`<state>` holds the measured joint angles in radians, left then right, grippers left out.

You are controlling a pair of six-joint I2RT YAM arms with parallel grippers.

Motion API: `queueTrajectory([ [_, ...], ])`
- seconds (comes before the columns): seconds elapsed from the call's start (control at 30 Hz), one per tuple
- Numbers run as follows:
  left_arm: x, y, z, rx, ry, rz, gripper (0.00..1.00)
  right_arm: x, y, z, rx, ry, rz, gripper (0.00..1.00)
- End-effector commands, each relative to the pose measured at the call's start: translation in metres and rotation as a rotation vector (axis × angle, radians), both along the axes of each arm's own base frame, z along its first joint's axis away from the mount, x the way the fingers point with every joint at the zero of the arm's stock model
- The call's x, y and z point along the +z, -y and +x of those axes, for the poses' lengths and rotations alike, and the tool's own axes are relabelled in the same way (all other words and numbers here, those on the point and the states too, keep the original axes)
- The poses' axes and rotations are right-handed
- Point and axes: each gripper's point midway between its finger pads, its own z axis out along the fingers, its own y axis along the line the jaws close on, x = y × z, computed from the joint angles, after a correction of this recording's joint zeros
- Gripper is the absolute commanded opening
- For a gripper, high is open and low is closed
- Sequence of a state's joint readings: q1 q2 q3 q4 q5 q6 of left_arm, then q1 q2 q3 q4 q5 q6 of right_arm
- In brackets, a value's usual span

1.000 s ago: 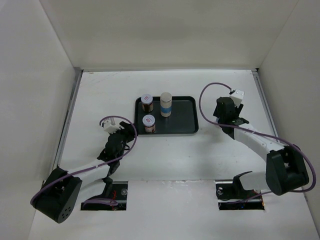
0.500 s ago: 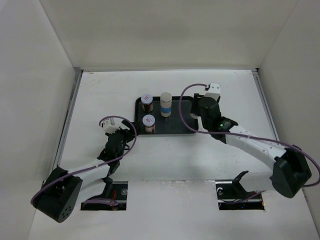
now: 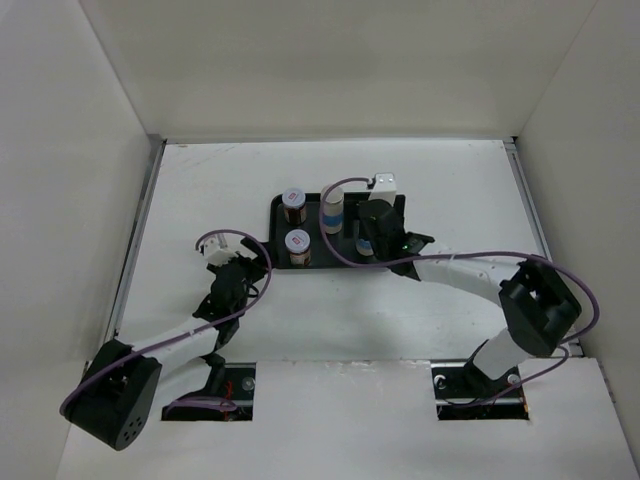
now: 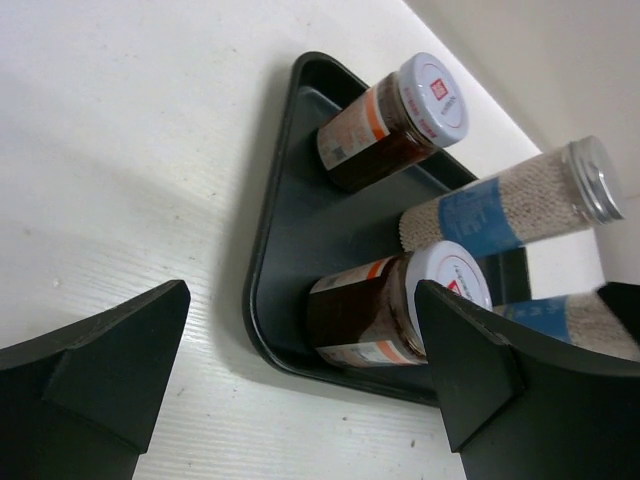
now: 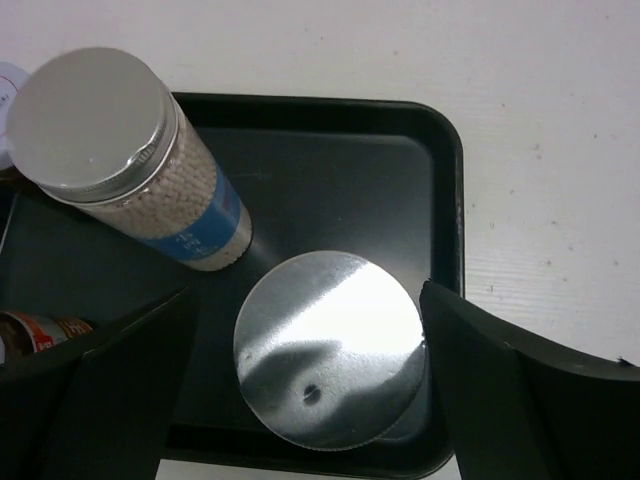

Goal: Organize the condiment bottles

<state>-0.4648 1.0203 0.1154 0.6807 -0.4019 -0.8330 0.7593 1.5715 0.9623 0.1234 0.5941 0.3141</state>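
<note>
A black tray point(image 3: 310, 215) holds the condiment bottles. Two short dark-brown ones with white lids stand at its left, one at the back point(image 3: 292, 205) and one at the front point(image 3: 297, 246). A tall pale bottle point(image 3: 332, 208) with a blue band stands mid-back. My right gripper point(image 3: 375, 235) hovers over the tray's front right, open, its fingers on either side of a second pale bottle's grey cap point(image 5: 330, 350). That bottle stands on the tray floor. My left gripper point(image 3: 255, 262) is open above the table by the tray's front-left corner, with the front brown bottle point(image 4: 380, 310) just ahead.
White walls close in the table on the left, back and right. The right arm's purple cable loops over the tray's front edge point(image 3: 340, 262). Bare tray floor point(image 5: 340, 170) shows behind the grey cap.
My right arm swung in from the right side of the table to over the tray and its jaws opened. The left gripper opened and stayed where it was.
</note>
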Motion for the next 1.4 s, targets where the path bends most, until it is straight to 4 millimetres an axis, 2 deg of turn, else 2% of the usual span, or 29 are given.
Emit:
queueTrajectory([
  [0.0,0.017,-0.004,0.013,0.041,0.006,0.022,1.0,0.072,-0.001,0.003,-0.013,0.159,0.139,1.0],
  [0.1,0.021,-0.011,0.014,0.073,-0.016,0.051,1.0,0.093,0.018,-0.009,-0.029,0.206,0.182,1.0],
  [0.2,0.026,-0.019,0.015,0.118,-0.042,0.079,1.0,0.099,0.06,-0.017,-0.12,0.251,0.215,1.0],
  [0.27,0.031,-0.02,0.016,0.128,-0.065,0.097,1.0,0.091,0.094,-0.019,-0.221,0.274,0.247,1.0],
  [0.37,0.037,-0.02,0.016,0.134,-0.109,0.135,1.0,0.063,0.142,-0.019,-0.379,0.274,0.283,1.0],
  [0.47,0.037,-0.023,0.019,0.155,-0.157,0.182,1.0,0.033,0.173,-0.02,-0.495,0.247,0.299,1.0],
  [0.57,0.032,-0.032,0.019,0.184,-0.193,0.197,1.0,0.01,0.175,-0.02,-0.527,0.218,0.341,1.0],
  [0.67,0.034,-0.038,0.022,0.199,-0.2,0.163,1.0,-0.001,0.174,-0.016,-0.524,0.202,0.328,1.0],
  [0.8,0.044,-0.037,0.024,0.19,-0.193,0.153,1.0,0.001,0.17,-0.016,-0.501,0.201,0.331,1.0],
  [0.9,0.052,-0.045,0.028,0.214,-0.182,0.158,1.0,0.002,0.172,-0.016,-0.499,0.212,0.339,1.0],
  [1.0,0.051,-0.051,0.029,0.233,-0.187,0.152,1.0,0.004,0.17,-0.017,-0.484,0.212,0.353,1.0],
  [1.23,0.047,-0.05,0.029,0.23,-0.208,0.145,1.0,0.005,0.164,-0.015,-0.462,0.207,0.345,1.0],
  [1.37,0.054,-0.051,0.033,0.231,-0.202,0.148,1.0,0.006,0.163,-0.014,-0.457,0.211,0.347,1.0],
])
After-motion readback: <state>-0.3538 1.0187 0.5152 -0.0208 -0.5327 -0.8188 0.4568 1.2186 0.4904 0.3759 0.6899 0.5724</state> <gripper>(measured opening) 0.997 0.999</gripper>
